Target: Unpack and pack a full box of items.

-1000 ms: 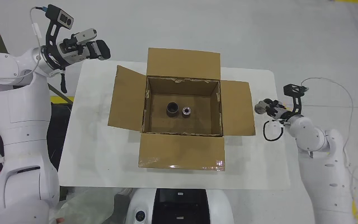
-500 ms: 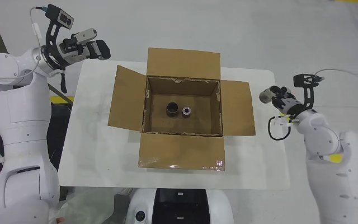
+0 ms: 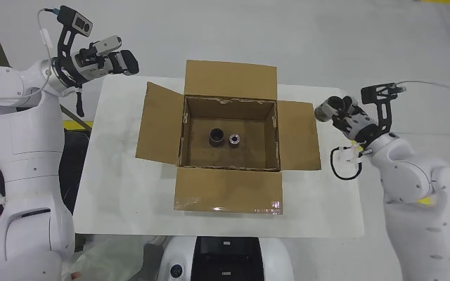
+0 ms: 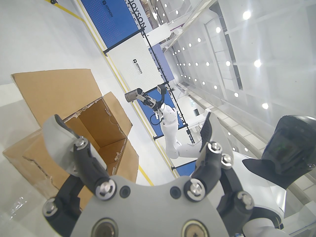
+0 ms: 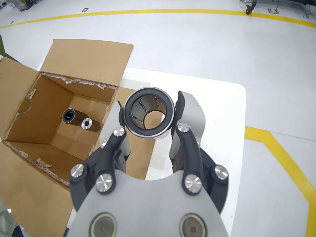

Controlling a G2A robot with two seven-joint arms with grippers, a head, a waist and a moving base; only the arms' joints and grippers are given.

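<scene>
Box (image 3: 230, 77): right claw (image 5: 149, 106), clamped on a linear bearing (image 5: 142, 109), has shifted inward to the right flap's (image 3: 299, 137) edge; left claw (image 4: 131, 124) apart.

A white worktop (image 3: 116, 183) with rounded corners, seen from above, stands on a pale grey floor (image 3: 316, 42). One brown cardboard box (image 3: 228, 191) sits directly on it, about midway across and nearer the far edge. The box is open at the top, with torn cardboard along its rim. Its four flaps are spread outward, and the near flap lies over the white surface.
</scene>
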